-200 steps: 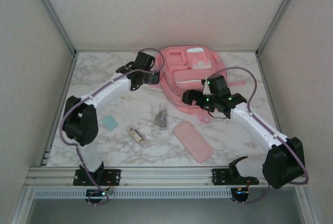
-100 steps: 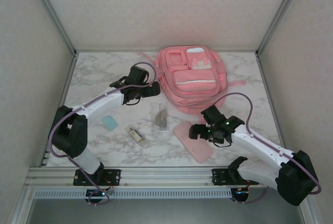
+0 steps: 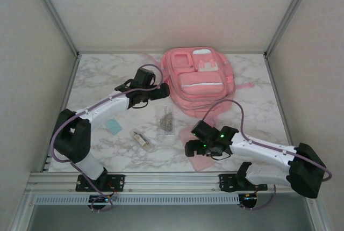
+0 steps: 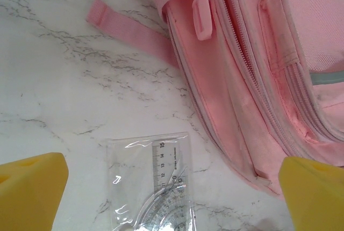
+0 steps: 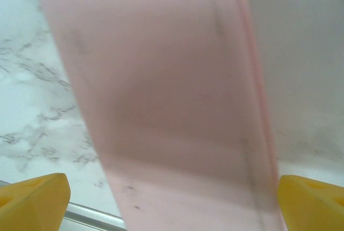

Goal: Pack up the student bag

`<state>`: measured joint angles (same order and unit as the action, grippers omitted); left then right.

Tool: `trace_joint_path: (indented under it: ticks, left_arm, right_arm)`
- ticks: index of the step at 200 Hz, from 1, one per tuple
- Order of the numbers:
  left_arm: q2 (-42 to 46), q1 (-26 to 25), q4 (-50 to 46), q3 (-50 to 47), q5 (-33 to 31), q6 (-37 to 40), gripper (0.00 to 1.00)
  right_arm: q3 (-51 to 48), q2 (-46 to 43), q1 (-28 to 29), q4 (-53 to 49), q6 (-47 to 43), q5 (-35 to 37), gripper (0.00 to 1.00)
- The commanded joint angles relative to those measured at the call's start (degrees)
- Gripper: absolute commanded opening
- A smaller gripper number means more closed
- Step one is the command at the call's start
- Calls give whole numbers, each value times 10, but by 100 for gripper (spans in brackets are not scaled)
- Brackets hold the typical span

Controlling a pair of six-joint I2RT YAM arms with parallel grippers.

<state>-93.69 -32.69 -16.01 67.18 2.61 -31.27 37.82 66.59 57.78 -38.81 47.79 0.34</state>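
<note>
- Fingers [image 4: 32, 180] of the left gripper [image 3: 159, 92] are held wide apart, and nothing is gripped between them.
- Below that gripper, the marble table [image 3: 102, 75] and a clear packet of rulers [image 4: 156, 188] are seen, with the packet's upper end lying between the two fingertips.
- The left gripper is placed just beside the left side of the student bag [image 3: 199, 83].
- The right gripper [image 3: 193, 148] is likewise spread wide, its fingers [image 5: 32, 193] set either side of a pink pencil case [image 5: 161, 107]; whether the case is touched cannot be told.
- The student bag is laid flat at the far middle of the table, front pockets upward.
- The pencil case is found near the front edge, close to the bag's near end.
</note>
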Motion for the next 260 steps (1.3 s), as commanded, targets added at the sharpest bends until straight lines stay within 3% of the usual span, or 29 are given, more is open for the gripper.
trace_joint_path:
  ticks: [1, 42, 98, 212, 260]
  left_arm:
    - [20, -4, 10, 7, 8, -3, 100]
    - [34, -4, 3, -7, 0, 1, 100]
    - [35, -4, 0, -8, 2, 3, 100]
    - [29, -5, -6, 5, 15, -2, 100]
    - [33, -8, -14, 12, 14, 1, 100]
  right_arm:
    - [50, 51, 27, -30, -11, 61, 99]
    - [104, 146, 57, -65, -60, 103, 99]
    - [113, 172, 57, -120, -95, 148, 99]
    - [63, 220, 57, -14, -127, 73, 99]
    - [66, 213, 56, -14, -130, 80, 96]
